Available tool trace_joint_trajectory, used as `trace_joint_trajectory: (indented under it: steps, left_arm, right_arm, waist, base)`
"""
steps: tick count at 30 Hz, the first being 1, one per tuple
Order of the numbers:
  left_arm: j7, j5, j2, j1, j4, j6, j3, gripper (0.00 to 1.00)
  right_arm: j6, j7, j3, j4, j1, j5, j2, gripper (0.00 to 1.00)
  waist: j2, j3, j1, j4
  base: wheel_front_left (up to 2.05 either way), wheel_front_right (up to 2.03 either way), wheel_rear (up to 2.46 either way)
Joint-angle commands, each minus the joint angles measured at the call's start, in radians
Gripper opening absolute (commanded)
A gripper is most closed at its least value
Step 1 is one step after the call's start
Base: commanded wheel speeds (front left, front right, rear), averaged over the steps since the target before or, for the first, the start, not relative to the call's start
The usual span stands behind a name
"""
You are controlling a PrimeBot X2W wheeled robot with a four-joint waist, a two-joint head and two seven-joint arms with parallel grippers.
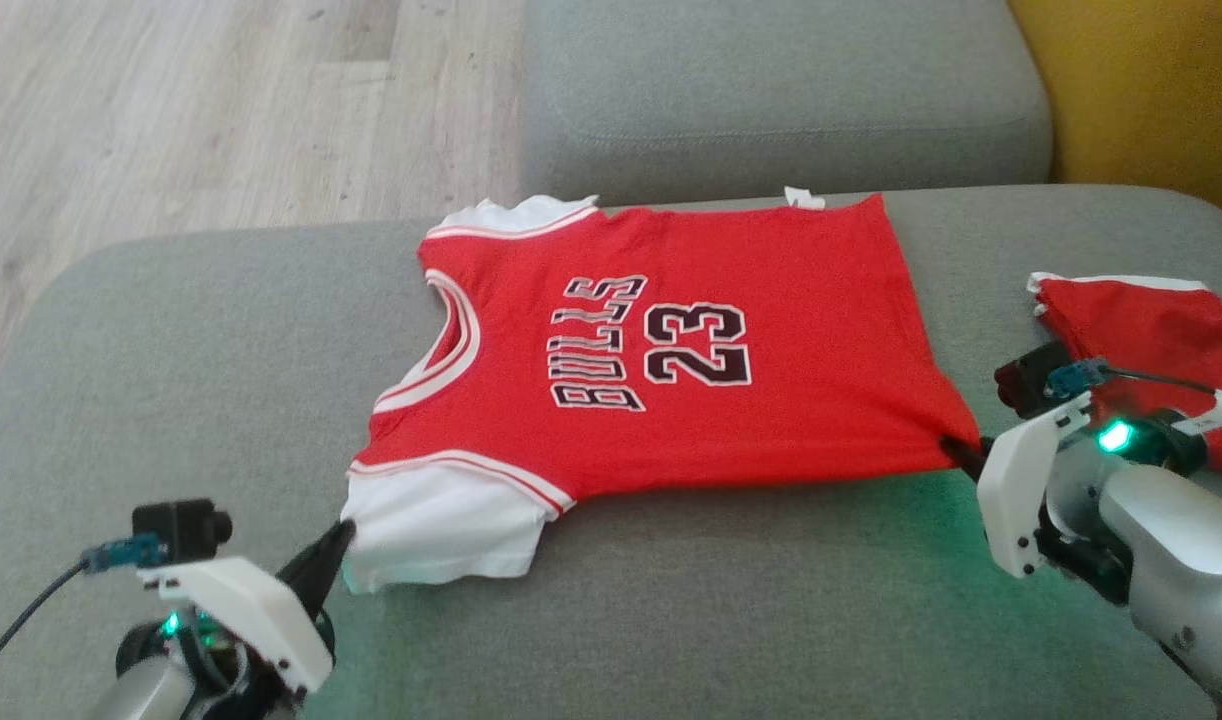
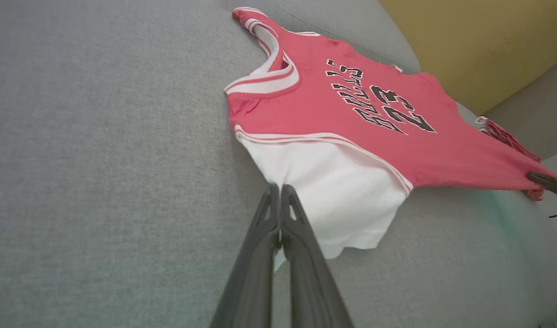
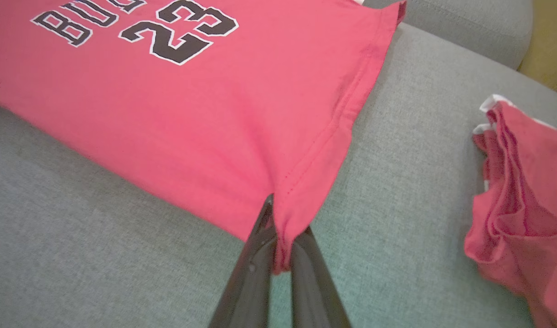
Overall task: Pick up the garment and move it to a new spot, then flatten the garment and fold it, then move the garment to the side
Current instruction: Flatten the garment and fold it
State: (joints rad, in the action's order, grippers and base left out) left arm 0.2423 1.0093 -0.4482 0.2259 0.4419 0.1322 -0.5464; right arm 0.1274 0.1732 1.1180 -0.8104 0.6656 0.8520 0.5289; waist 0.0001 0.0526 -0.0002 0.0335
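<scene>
- While both arms hold it, head view: jersey [image 1: 661,350] lies spread flat, print up, on the sofa cushion [image 1: 171,350], collar left, hem right. Left end effector [image 1: 336,540] is closed on the near white sleeve [image 1: 441,520]; right end effector [image 1: 956,450] is closed on the near hem corner [image 1: 926,425]. Risk: an uneven pull skews the far edge or puts wrinkles back in.
- Left wrist view: fingers are pressed together on the sleeve's very edge, a thin bite. Cloth could slip out when lifted for the fold, and that half would drop unfolded.
- Right wrist view: hem corner is bunched between the closed fingers, cloth taut. More tension could pop it free. A second red garment [image 3: 520,191] lies near on the right; the arm swinging over could snag or drag it.
</scene>
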Motion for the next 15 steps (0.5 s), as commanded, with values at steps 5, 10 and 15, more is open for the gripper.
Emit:
trace_joint_trajectory:
  steps: [5,10,15]
  left_arm:
    - [0.065,0.083,-0.088,-0.032,-0.16,-0.02,0.076,0.0]
    - [0.08,0.114,-0.107,-0.045,-0.256,-0.073,0.112,0.0]
    - [0.114,0.157,-0.099,0.0,-0.274,-0.113,0.143,0.0]
  right_arm:
    - [0.003,0.022,0.007,0.063,-0.012,0.098,0.063,0.0]
    - [0.003,0.012,0.012,0.072,-0.007,0.125,0.084,0.0]
    - [0.003,0.02,-0.006,0.063,0.027,0.159,0.071,0.0]
  waist:
    - [-0.0001,0.011,0.0002,-0.01]
    - [-0.0001,-0.004,0.0002,-0.01]
    - [-0.0001,-0.038,0.0002,-0.016]
  base:
    - [0.0,0.0,0.0]
    - [0.0,0.0,0.0]
    - [0.0,0.0,0.0]
